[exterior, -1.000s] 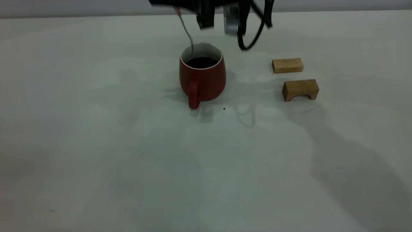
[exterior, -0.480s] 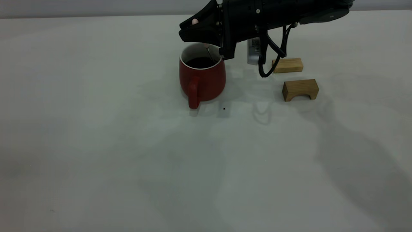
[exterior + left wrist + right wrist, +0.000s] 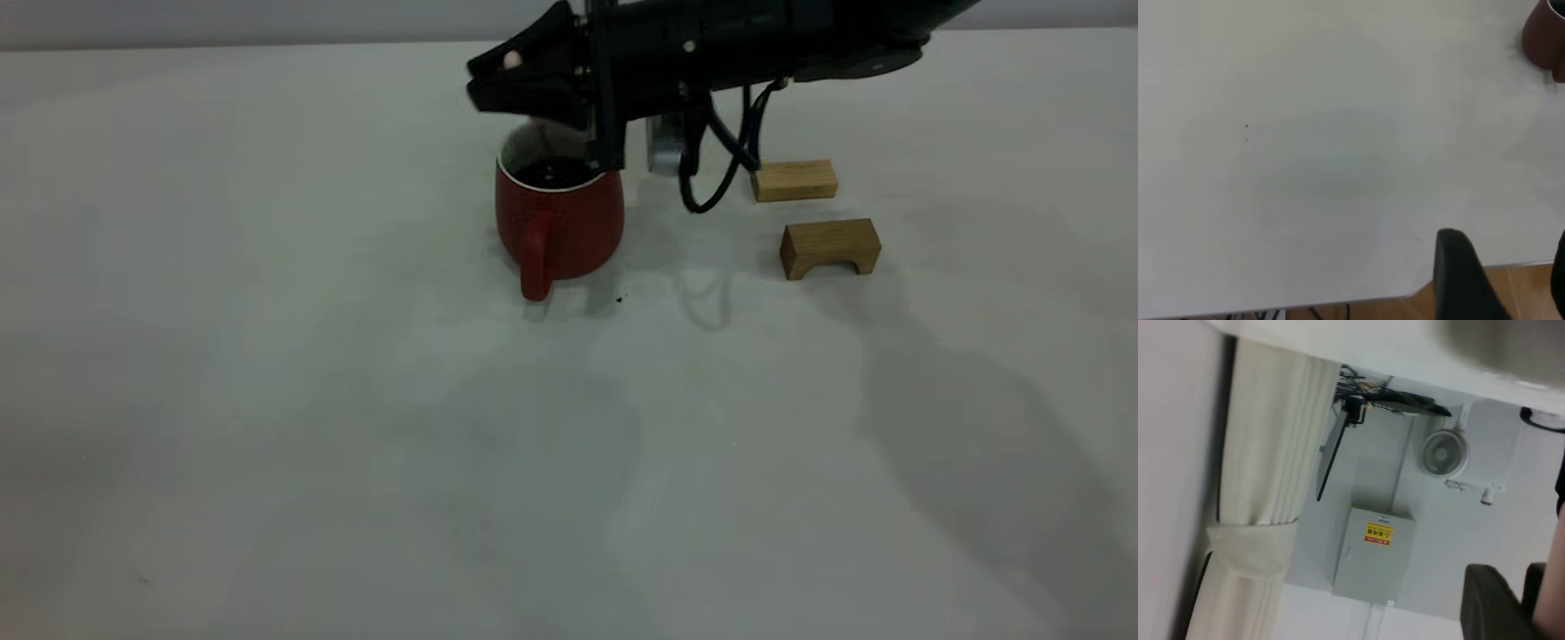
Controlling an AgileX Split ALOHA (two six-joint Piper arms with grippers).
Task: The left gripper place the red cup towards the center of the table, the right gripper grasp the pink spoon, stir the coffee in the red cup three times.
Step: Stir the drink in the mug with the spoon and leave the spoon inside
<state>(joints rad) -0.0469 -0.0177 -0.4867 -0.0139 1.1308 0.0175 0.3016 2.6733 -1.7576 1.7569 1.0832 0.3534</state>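
The red cup (image 3: pixel 558 222) stands on the table (image 3: pixel 267 356) at middle back, handle toward the camera, with dark coffee (image 3: pixel 553 172) inside. My right gripper (image 3: pixel 487 84) reaches in level from the right, just above the rim, shut on the pink spoon (image 3: pixel 511 60). Only the pink handle tip shows between the fingers; a faint grey stem drops into the cup. In the right wrist view the pink spoon handle (image 3: pixel 1553 583) lies beside a black finger (image 3: pixel 1490 603). My left gripper (image 3: pixel 1511 280) hangs open over the table's edge, far from the red cup (image 3: pixel 1543 37).
Two wooden blocks lie right of the cup: a flat one (image 3: pixel 794 180) and an arch-shaped one (image 3: pixel 830 248). A dark speck (image 3: pixel 620 300) sits just in front of the cup. The right arm's cable (image 3: pixel 711 178) loops down between the cup and the blocks.
The right gripper came down from high above the cup, then shifted left over the rim. The spoon went from dipping into the cup to sitting deeper inside. The cup stayed put.
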